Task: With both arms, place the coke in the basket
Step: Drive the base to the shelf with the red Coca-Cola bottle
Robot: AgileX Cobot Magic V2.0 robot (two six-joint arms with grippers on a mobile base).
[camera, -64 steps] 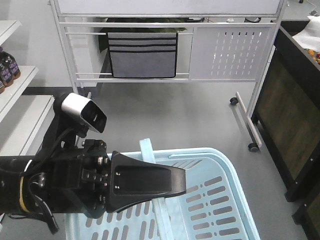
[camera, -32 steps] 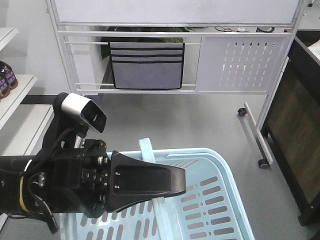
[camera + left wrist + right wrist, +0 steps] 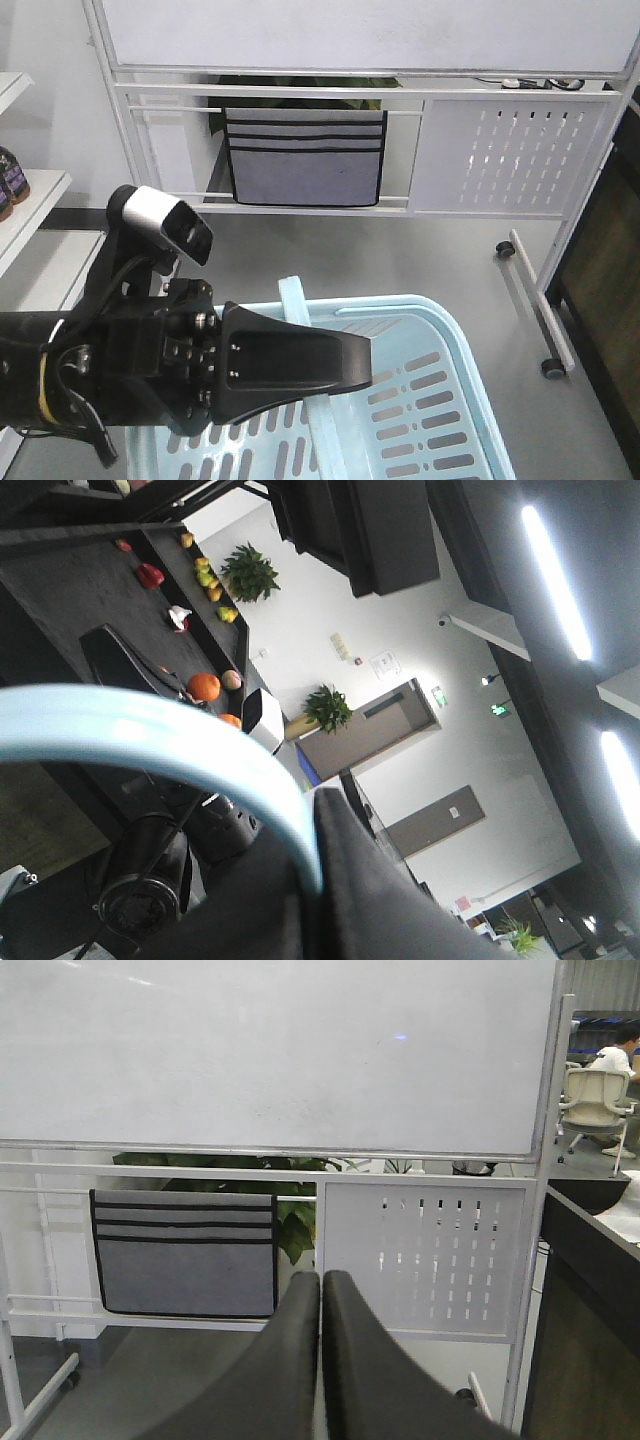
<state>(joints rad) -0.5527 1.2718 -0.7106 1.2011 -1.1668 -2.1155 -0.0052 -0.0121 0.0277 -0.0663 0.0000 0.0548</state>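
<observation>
light blue plastic basket (image 3: 440, 350) is sitting low in the front view, in front of the whiteboard stand (image 3: 350, 35) and on the near side of it; slotted walls, rounded rim, smooth glossy plastic
its flat strap handle (image 3: 293, 300) is rising nearer the stand and running under the left gripper (image 3: 350, 365), a broad flat matte black paddle that is lying across the basket's opening
left wrist view is showing that handle as a pale blue arc touching the gripper's dark finger; whether it is clamping the handle, can't tell
silver-capped camera module (image 3: 165, 225) is sticking up from the left arm, between gripper and stand
right gripper (image 3: 321, 1278) is pointing at the stand, two curved black fingers pressing together, pinched closed on nothing
stand is showing white metal tubing, a grey fabric pocket organiser (image 3: 305, 160) with black trim hanging under the board, and a perforated white panel (image 3: 510, 155) beside it
grey smooth floor (image 3: 400, 260) is running under the stand; a white shelf (image 3: 30, 190) with dark bottles (image 3: 8, 175) is standing left of the stand
</observation>
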